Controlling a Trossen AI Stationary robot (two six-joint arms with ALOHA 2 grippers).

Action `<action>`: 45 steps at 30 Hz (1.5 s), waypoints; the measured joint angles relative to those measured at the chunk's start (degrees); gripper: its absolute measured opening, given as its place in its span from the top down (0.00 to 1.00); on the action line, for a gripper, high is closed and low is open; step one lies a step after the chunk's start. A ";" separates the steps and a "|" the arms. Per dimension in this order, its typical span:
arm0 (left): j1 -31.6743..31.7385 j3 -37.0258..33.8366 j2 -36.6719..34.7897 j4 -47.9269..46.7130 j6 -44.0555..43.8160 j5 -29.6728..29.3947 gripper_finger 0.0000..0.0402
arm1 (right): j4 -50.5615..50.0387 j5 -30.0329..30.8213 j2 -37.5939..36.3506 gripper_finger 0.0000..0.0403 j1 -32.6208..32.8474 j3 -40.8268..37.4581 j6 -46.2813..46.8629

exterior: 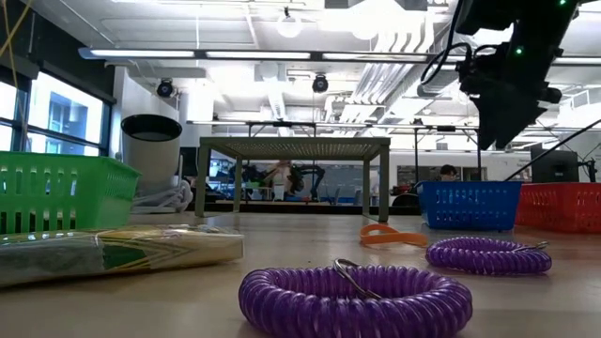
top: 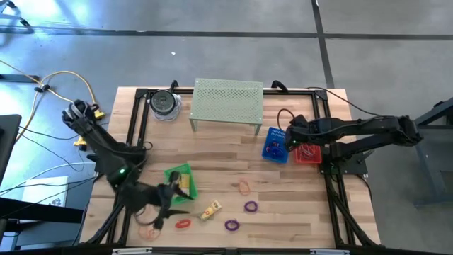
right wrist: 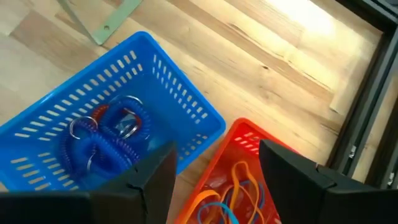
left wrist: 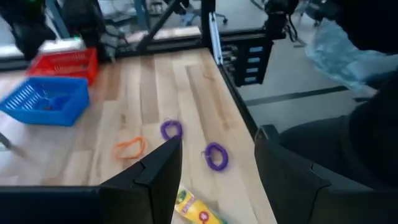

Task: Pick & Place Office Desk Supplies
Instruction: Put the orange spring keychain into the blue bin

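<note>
Loose supplies lie flat on the wooden table: two purple coil loops (top: 250,206) (top: 232,225), an orange loop (top: 244,186), a red loop (top: 182,223) and a yellow packet (top: 210,210). My left gripper (top: 177,200) hovers open beside the green basket (top: 178,176), above the table's near left part, pointing toward the right edge; nothing is between its fingers (left wrist: 155,174). My right gripper (top: 289,139) hangs open over the blue basket (right wrist: 93,130) and the red basket (right wrist: 242,174), tilted downward. The blue basket holds blue coils and a red one; the red basket holds orange bands.
A pale-green perforated shelf (top: 228,99) stands on legs at the table's far middle, with a dark round container (top: 164,103) to its left. A black frame (top: 333,184) runs along the table's edges. Bare wood lies between the shelf and the loose loops.
</note>
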 joint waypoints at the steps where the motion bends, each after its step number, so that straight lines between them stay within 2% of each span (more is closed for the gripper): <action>1: -0.99 1.78 0.84 -1.58 -0.31 -1.80 0.51 | 0.11 0.00 0.00 0.46 0.17 0.00 -0.29; 4: -2.77 7.88 4.54 -8.18 -3.16 -4.27 0.51 | 0.48 -0.01 0.00 0.46 0.75 0.00 -0.87; 7: -2.81 14.97 9.92 -18.40 -9.62 -3.80 0.51 | 0.85 -0.15 0.00 0.46 1.43 0.00 -0.87; 12: -1.60 24.66 18.86 -38.59 -28.26 6.68 0.51 | 2.61 -0.18 0.00 0.46 3.27 0.00 -0.86; 14: -1.57 25.83 20.86 -41.74 -34.71 12.79 0.51 | 3.62 -0.17 0.00 0.46 4.03 0.00 -0.95; 17: -1.73 25.67 22.85 -42.11 -38.16 21.00 0.51 | 5.79 -0.06 0.00 0.46 4.70 0.00 -1.49; 19: -2.37 25.66 24.38 -42.01 -37.91 23.51 0.51 | 7.73 -0.01 0.02 0.46 5.17 0.00 -2.53; 23: -3.57 25.63 27.38 -43.50 -37.42 23.15 0.51 | 12.31 0.01 0.02 0.46 6.51 0.00 -4.53; 26: -3.13 25.60 29.12 -45.80 -40.22 22.26 0.51 | 15.54 -0.34 0.02 0.46 7.68 0.02 -6.79; 31: -2.08 25.60 31.80 -44.10 -43.96 22.61 0.51 | 20.67 -2.12 0.02 0.46 11.75 0.02 -9.71; 35: -3.53 25.55 34.65 -42.22 -44.46 23.72 0.51 | 25.16 -1.91 0.02 0.46 15.67 0.02 -10.77; 45: -4.33 25.55 41.50 -40.02 -50.75 22.60 0.51 | 42.62 -2.92 0.02 0.46 20.76 0.02 -24.53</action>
